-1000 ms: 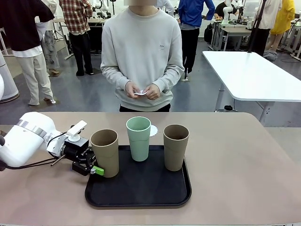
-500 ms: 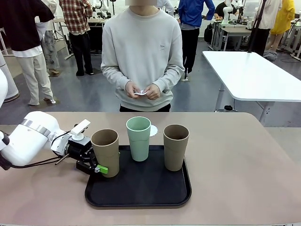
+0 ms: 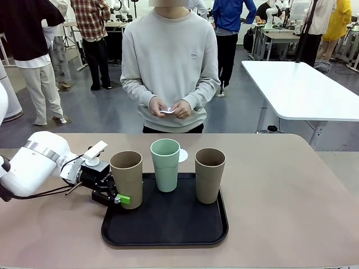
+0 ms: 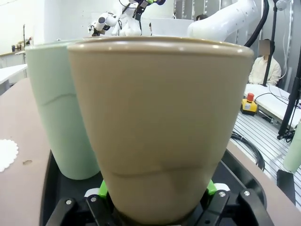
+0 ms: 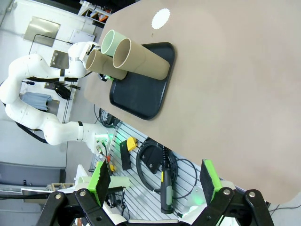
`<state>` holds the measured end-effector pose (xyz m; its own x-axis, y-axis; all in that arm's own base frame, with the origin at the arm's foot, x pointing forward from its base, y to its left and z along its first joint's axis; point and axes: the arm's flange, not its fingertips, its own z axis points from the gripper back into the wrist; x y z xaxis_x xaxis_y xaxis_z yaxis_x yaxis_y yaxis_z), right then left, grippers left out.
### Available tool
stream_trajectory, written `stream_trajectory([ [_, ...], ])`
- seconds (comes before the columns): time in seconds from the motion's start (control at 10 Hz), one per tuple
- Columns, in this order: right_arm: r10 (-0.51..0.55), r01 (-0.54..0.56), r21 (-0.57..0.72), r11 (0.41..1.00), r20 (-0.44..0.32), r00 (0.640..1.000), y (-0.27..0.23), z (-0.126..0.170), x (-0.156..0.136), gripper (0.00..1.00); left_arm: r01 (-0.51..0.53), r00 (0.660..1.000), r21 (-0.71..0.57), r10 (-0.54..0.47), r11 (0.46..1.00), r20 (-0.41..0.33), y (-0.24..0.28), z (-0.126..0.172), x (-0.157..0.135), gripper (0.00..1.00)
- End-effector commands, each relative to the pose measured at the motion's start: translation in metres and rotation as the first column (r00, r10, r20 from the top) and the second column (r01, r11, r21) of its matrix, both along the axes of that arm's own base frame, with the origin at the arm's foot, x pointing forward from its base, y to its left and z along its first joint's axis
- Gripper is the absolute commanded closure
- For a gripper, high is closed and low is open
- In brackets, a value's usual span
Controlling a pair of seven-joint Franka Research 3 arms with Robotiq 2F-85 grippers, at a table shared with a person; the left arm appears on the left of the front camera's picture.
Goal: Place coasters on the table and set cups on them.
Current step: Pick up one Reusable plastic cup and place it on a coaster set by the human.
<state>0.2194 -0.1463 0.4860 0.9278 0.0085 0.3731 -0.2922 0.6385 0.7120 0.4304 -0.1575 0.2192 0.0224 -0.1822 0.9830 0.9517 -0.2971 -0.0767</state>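
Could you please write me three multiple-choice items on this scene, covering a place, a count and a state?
1. Where does the coaster lie? A. on the floor B. on the table, beyond the black tray C. on a chair
2. Of the three cups, how many are brown? A. one B. three C. two
3. The left gripper is: A. shut on the left brown cup B. open above the table C. shut, empty
Key: 1 B, it lies behind the green cup; 2 C, the third is mint green; 3 A, its pads clamp that cup.
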Motion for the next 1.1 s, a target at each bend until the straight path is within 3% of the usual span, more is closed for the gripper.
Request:
stream_trajectory([
  [0.0, 0.003, -0.003, 0.013, 1.000, 0.002, 1.000, 0.000, 0.000, 0.001, 0.00, -0.080, 0.994, -0.009, 0.080, 0.997, 0.074, 0.004, 0.071, -0.021, 0.69],
  [0.2, 0.003, -0.003, 0.013, 1.000, 0.002, 1.000, 0.000, 0.000, 0.001, 0.00, -0.120, 0.978, -0.020, 0.122, 0.993, 0.167, 0.001, 0.147, -0.016, 0.69],
  [0.3, 0.003, -0.003, 0.013, 1.000, 0.002, 1.000, 0.000, 0.000, 0.001, 0.00, -0.149, 0.973, -0.019, 0.150, 0.989, 0.178, -0.004, 0.166, -0.007, 0.69],
  [0.5, 0.003, -0.003, 0.013, 1.000, 0.002, 1.000, 0.000, 0.000, 0.001, 0.00, -0.162, 0.974, -0.008, 0.162, 0.987, 0.156, -0.010, 0.180, -0.004, 0.69],
  [0.6, 0.003, -0.003, 0.013, 1.000, 0.002, 1.000, 0.000, 0.000, 0.001, 0.00, -0.222, 0.967, 0.007, 0.219, 0.975, 0.129, -0.009, 0.185, -0.016, 0.69],
  [0.7, 0.003, -0.003, 0.013, 1.000, 0.002, 1.000, 0.000, 0.000, 0.001, 0.00, -0.134, 0.973, -0.022, 0.136, 0.991, 0.188, -0.001, 0.195, -0.005, 0.69],
  [0.8, 0.003, -0.003, 0.013, 1.000, 0.002, 1.000, 0.000, 0.000, 0.001, 0.00, -0.134, 0.973, -0.022, 0.136, 0.991, 0.188, -0.001, 0.195, -0.005, 0.69],
  [0.9, 0.003, -0.003, 0.013, 1.000, 0.002, 1.000, 0.000, 0.000, 0.001, 0.00, -0.160, 0.973, -0.004, 0.158, 0.987, 0.170, -0.002, 0.191, -0.006, 0.19],
  [1.0, 0.003, -0.003, 0.013, 1.000, 0.002, 1.000, 0.000, 0.000, 0.001, 0.00, -0.192, 0.966, -0.013, 0.192, 0.981, 0.172, -0.003, 0.200, 0.019, 0.19],
])
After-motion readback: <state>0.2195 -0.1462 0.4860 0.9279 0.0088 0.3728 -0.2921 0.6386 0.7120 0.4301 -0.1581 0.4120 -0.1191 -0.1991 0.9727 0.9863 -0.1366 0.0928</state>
